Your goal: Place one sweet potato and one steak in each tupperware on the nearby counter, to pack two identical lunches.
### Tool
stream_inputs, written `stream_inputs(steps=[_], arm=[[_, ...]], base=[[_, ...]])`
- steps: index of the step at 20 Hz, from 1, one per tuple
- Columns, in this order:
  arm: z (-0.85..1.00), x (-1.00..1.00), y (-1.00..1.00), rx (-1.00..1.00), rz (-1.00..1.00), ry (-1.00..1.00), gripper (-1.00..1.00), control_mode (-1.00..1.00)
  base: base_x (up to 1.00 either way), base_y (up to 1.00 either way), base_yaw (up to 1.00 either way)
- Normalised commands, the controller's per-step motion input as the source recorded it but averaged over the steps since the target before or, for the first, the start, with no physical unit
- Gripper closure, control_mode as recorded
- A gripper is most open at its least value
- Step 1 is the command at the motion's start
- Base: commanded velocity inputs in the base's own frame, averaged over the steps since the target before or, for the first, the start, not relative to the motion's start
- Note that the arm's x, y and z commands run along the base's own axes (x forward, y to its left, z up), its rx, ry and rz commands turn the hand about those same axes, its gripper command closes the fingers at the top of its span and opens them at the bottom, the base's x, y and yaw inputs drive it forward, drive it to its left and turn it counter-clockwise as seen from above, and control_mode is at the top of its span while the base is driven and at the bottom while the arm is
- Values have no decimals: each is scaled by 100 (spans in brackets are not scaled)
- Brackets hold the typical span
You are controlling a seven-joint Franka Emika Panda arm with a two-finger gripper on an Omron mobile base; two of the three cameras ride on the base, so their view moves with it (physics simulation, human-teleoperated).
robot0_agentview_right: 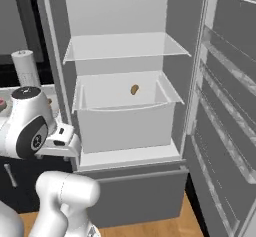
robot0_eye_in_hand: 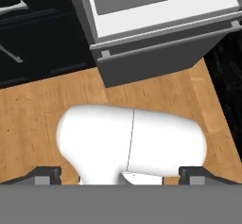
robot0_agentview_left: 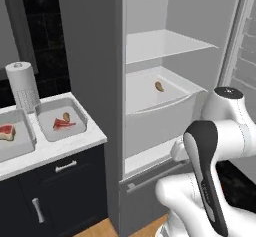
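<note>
One sweet potato [robot0_agentview_left: 159, 86] left on the fridge's lower shelf, right of the counter [robot0_agentview_left: 60, 148]; other sweet potato [robot0_agentview_left: 66, 116] already beside a steak [robot0_agentview_left: 63, 125] in the right tub [robot0_agentview_left: 61, 119], second steak [robot0_agentview_left: 6, 132] alone in the left tub [robot0_agentview_left: 17, 141]. Gripper [robot0_eye_in_hand: 120, 173] spread wide, holding nothing (aimed down at the floor). Risks ahead: clipping the lower shelf's front edge or the shelf above on the reach in, nudging the tuber to the far wall, or dropping it into the full tub.

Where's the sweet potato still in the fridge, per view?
Left base view: sweet potato right of centre, on the open fridge's lower shelf, above the drawer.
Right base view: centre, on the same shelf, about mid-depth.
Hand view: not in it; it looks down at the wood floor.
Shared landmark: the white drawer.
</note>
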Motion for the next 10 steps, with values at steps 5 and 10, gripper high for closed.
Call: stream_inputs(steps=[5, 10], arm=[[0, 0, 0, 0, 0, 0, -100, 100], [0, 0, 0, 0, 0, 0, -100, 100]], base=[[53, -73, 11], [34, -18, 4]])
